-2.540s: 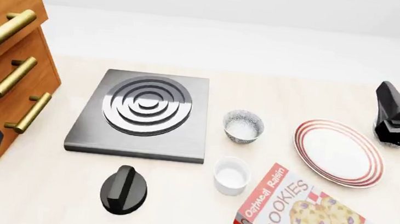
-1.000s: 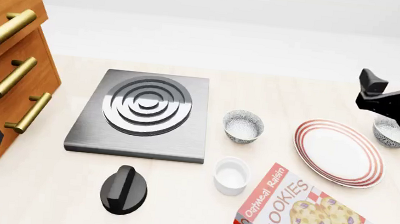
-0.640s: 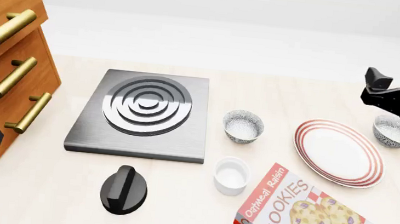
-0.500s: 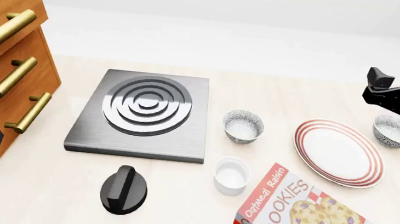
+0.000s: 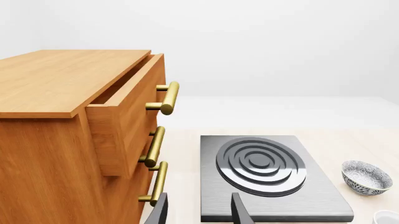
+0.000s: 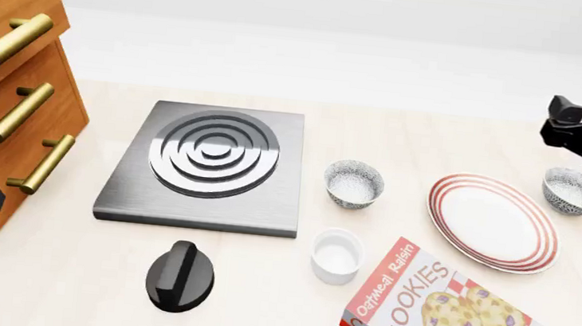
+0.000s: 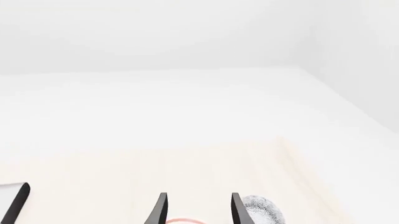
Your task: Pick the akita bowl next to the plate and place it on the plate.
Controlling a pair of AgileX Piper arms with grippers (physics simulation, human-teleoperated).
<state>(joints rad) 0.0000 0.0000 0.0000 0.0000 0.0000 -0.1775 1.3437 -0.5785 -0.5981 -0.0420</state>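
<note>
The bowl (image 6: 573, 191), small and round with a grey-and-white speckled outside and inside, sits upright on the worktop just right of the plate (image 6: 493, 222), near its far edge and not touching it. The plate, large, flat and white with red rim rings, lies bare.

White plate (image 6: 493, 222) with red rings, grey-speckled akita bowl (image 6: 573, 191), orange-and-red cookie box (image 6: 437, 312), black knob (image 6: 180, 276).

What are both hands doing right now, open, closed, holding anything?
Left hand: open, holding nothing.
Right hand: open, holding nothing.
</note>
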